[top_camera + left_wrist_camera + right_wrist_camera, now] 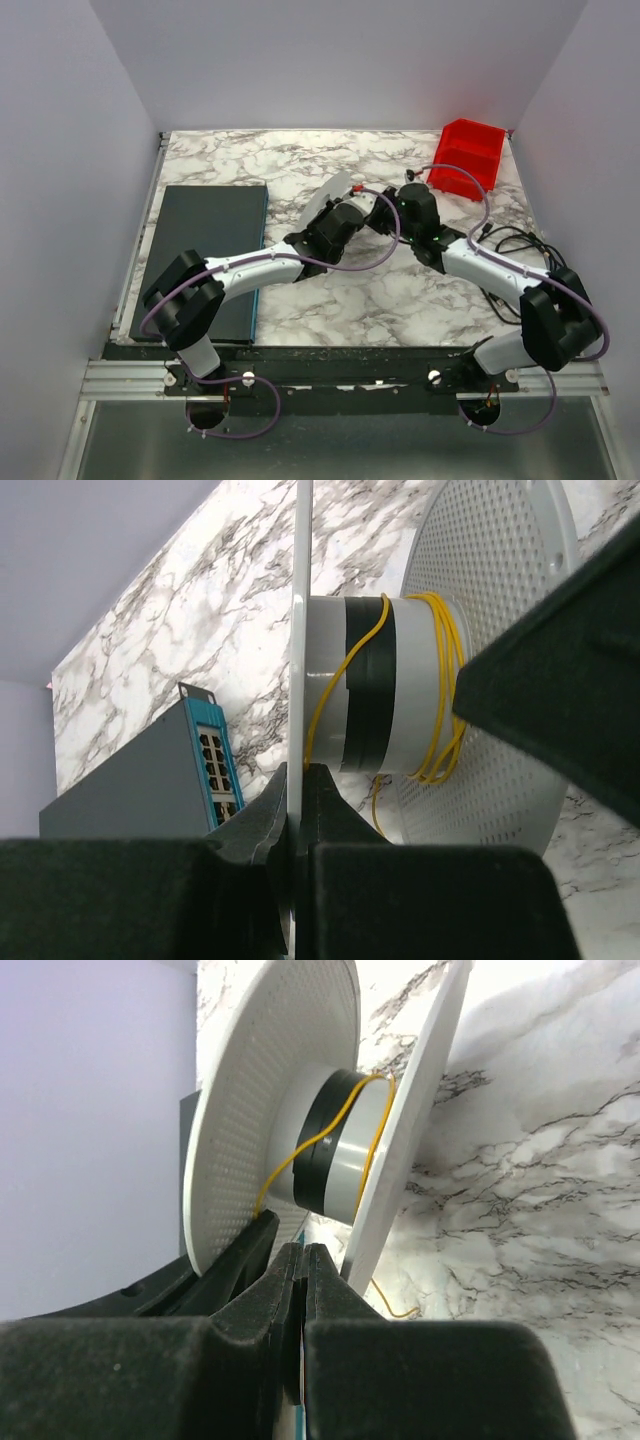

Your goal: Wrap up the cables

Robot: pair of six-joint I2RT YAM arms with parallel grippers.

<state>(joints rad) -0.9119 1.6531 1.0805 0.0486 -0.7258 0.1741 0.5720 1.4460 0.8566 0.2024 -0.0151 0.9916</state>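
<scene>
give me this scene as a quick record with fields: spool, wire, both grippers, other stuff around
spool: white, perforated flanges, black band on hub
yellow wire: a few loose turns around the hub
left gripper: shut on the edge of one flange
right gripper: fingers shut beside the other flange; whether they pinch the wire cannot be told
network switch: left side
red bin: far right corner
black cords: right edge

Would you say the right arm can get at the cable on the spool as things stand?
Probably yes: the right tool sits at the open gap between the flanges of the spool, facing the cable wound there, nothing between.
</scene>
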